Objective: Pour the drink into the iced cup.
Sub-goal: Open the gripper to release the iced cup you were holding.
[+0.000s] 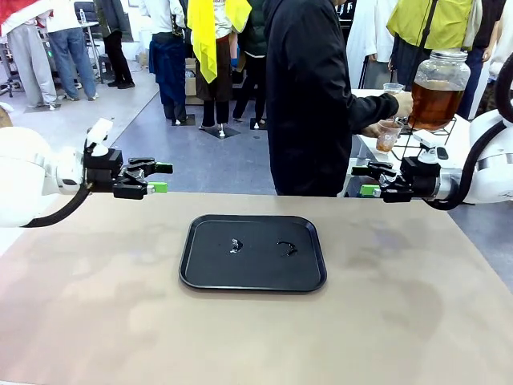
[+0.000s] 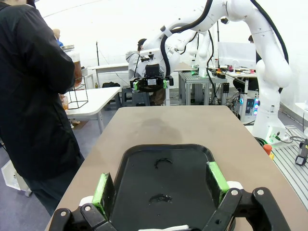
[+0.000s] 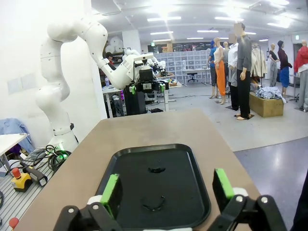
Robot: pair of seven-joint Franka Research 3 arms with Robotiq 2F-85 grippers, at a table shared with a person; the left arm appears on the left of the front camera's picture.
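The drink [image 1: 435, 103] is amber liquid in a big lidded glass jar on a wire stand on a side table at the far right. A person in black [image 1: 309, 96] holds a clear cup [image 1: 388, 135] with some amber liquid low beside the jar, the other hand near the spigot. I cannot tell whether the cup holds ice. My left gripper [image 1: 160, 178] hovers open and holds nothing over the table's far left edge. My right gripper [image 1: 367, 180] hovers open and holds nothing at the far right. Each wrist view shows its own open gripper [image 2: 161, 185] [image 3: 166, 190] above the tray.
A black tray [image 1: 192, 277] lies mid-table with two small wet marks on it and nothing else; its rim [image 2: 126, 158] [image 3: 108, 173] shows in both wrist views. The brown tabletop [image 1: 96, 305] spreads around it. A second clear cup [image 1: 393, 87] stands by the jar.
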